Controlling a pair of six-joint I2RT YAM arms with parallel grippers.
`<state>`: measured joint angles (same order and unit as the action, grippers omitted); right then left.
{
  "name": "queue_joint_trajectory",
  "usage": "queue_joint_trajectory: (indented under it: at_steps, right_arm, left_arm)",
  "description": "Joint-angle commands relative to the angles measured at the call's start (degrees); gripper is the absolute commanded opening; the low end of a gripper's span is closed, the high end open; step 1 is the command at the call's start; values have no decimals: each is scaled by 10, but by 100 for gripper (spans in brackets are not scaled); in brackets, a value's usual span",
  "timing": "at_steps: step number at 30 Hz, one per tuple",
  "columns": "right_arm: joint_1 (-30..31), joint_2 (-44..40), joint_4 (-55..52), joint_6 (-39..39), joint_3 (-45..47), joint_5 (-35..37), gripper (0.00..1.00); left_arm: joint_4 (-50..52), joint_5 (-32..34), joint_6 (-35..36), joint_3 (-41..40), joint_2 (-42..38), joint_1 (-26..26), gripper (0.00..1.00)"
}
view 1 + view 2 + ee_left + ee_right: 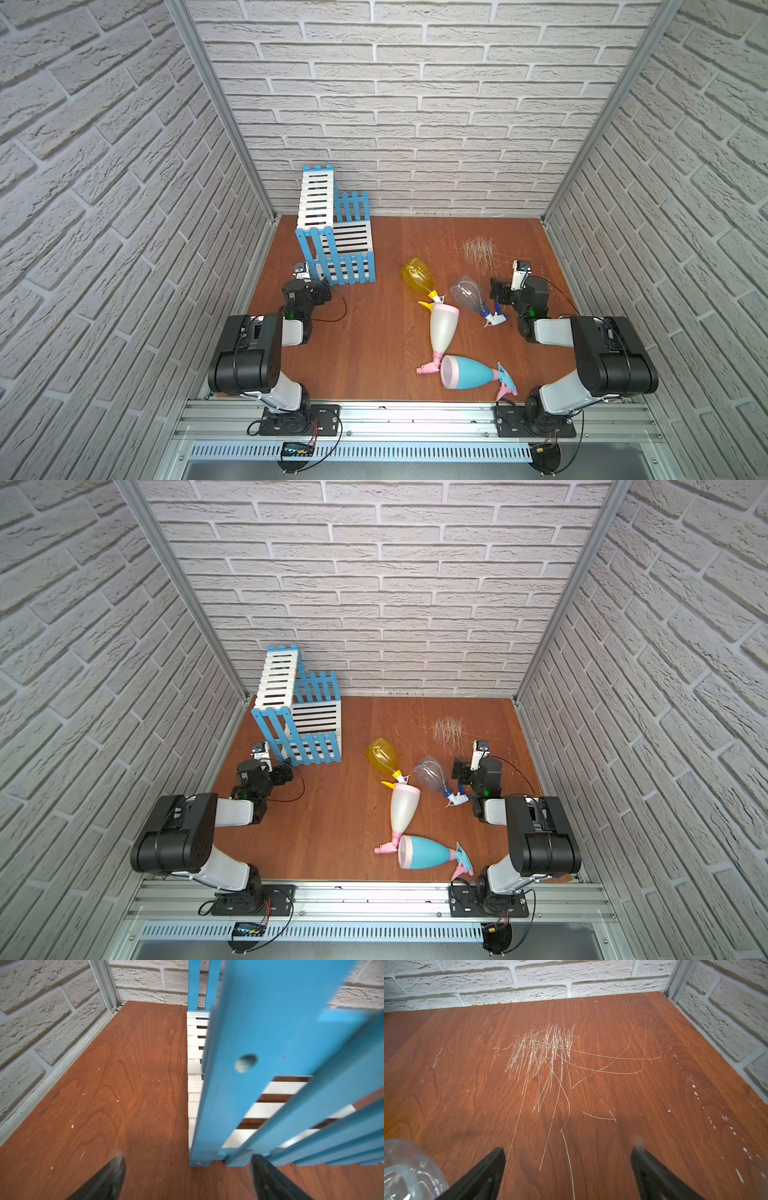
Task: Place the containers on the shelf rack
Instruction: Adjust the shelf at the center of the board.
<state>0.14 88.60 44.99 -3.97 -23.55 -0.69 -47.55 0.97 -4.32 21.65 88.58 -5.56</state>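
The shelf rack (pixel 337 249) (pixel 303 733), white slats with light-blue picket sides, stands at the table's back left. Several containers lie on their sides right of centre in both top views: a yellow one (pixel 417 274) (pixel 382 754), a clear one (pixel 467 293) (pixel 432 773), a cream-white one (pixel 442 330) (pixel 403 812) and a teal-blue one (pixel 471 372) (pixel 426 852). My left gripper (pixel 321 293) (pixel 187 1159) is open and empty, just short of the rack's front corner post (pixel 209 1115). My right gripper (pixel 498 289) (pixel 568 1149) is open and empty over bare wood, beside the clear container (pixel 404 1167).
A patch of pale loose strands lies on the wood ahead of the right gripper. Brick-pattern walls (pixel 415 124) close the back and both sides. An aluminium rail (pixel 415 419) carrying both arm bases runs along the front edge.
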Motion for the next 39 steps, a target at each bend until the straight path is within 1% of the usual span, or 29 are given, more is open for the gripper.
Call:
queue_joint_trajectory:
  at_steps: [1, 8, 10, 14, 15, 17, 19, 21, 23, 24, 26, 27, 28, 29, 31, 34, 37, 39]
  right_arm:
    - [1, -4, 13, 10, -9, -4, 99]
    - [1, -7, 17, 8, -5, -1, 99]
    - [0, -19, 7, -3, -7, 21, 99]
    - [-1, -107, -71, -8, -11, 29, 99]
    - [-1, -132, -86, -9, -10, 31, 99]
    - [-1, -191, -102, -27, -6, 37, 99]
    - [-1, -242, -131, -41, -11, 22, 99]
    - [-1, -288, -202, -67, -40, -10, 99]
    - [0, -315, -287, -96, -90, -54, 99]
    - [1, -318, -333, -101, -117, -89, 99]
    - [7, -311, -383, -94, -166, -195, 99]
    - [15, -303, -399, -89, -191, -241, 99]
    - [30, -295, -411, -86, -209, -271, 98]
    - [54, -286, -423, -77, -228, -292, 98]
    - [109, -267, -449, -46, -264, -310, 98]
    - [189, -224, -462, -9, -305, -316, 96]
    - [252, -161, -427, -4, -334, -324, 94]
    - [285, -113, -418, 7, -365, -321, 92]
  left_arm:
    - [-12, -6, 4, 14, 1, -4, 98]
    - [-12, -18, 0, 13, 0, -11, 98]
    - [-1, -10, 1, 17, -6, -8, 98]
    - [194, 13, -15, 83, -88, -8, 98]
    - [204, 23, -22, 86, -108, -6, 98]
    - [182, 36, -39, 63, -148, -5, 98]
    - [186, 48, -63, 46, -198, -5, 98]
    - [240, 42, -82, 48, -249, -5, 98]
    - [321, 38, -105, 63, -316, -4, 98]
    - [355, 37, -117, 71, -350, -4, 98]
    - [421, 30, -133, 86, -414, -2, 98]
    - [455, 23, -142, 95, -444, -3, 98]
    - [481, 15, -151, 105, -473, -3, 98]
    - [508, 8, -160, 122, -497, -3, 98]
    - [559, -13, -164, 168, -515, -4, 98]
    - [647, -46, -153, 259, -496, -7, 98]
    - [714, -87, -143, 343, -442, -9, 98]
    - [737, -121, -142, 383, -406, -12, 98]
